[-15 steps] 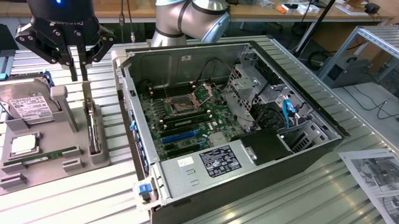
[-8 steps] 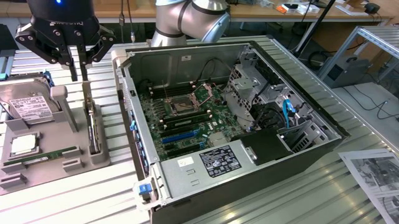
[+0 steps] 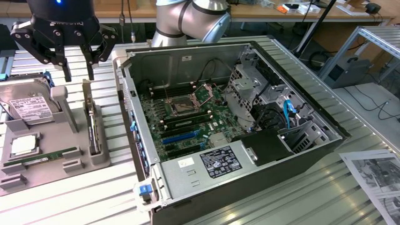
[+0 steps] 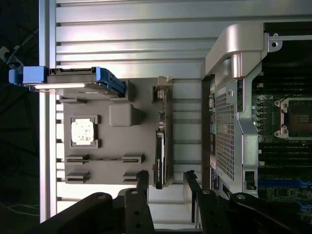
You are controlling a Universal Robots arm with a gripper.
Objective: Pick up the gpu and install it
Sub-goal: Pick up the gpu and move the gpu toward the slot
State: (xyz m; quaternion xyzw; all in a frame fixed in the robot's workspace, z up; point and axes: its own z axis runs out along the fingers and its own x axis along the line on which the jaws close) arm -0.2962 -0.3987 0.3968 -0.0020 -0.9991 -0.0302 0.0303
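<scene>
And there the gripper (image 3: 78,78) hung, high over the gpu's side of the grey holder (image 3: 87,164), toward its end nearest the exterior camera. The fingers (image 3: 65,65) were spread apart and released, with nothing between them. In the wrist view the two fingers (image 4: 143,187) stood on either side of the line of the gpu (image 4: 159,156), one to each flank, clear of the card.

The gpu (image 3: 93,124) itself sat in the holder, stood on its long edge in the slot along the holder's side nearest the case (image 3: 134,117). It was upright, dark and thin, and ran the length of that side. The fingertips were not touching its top edge, but were well above it.

Across the holder, on the side away from the case, the drive (image 3: 28,105) leaned in its cradle with its white label showing and blue rails at its edges. The chip (image 3: 22,146) lay flat in a pocket of the holder, nearer the gripper's end than the drive, and the green memory stick (image 3: 47,156) lay in a groove just beside it.

The case sat just beside the holder on the ribbed metal desk (image 3: 62,197), its side panel off. Inside, the motherboard (image 3: 187,122) lay bare, with its blue slots (image 3: 178,137) unfilled.
</scene>
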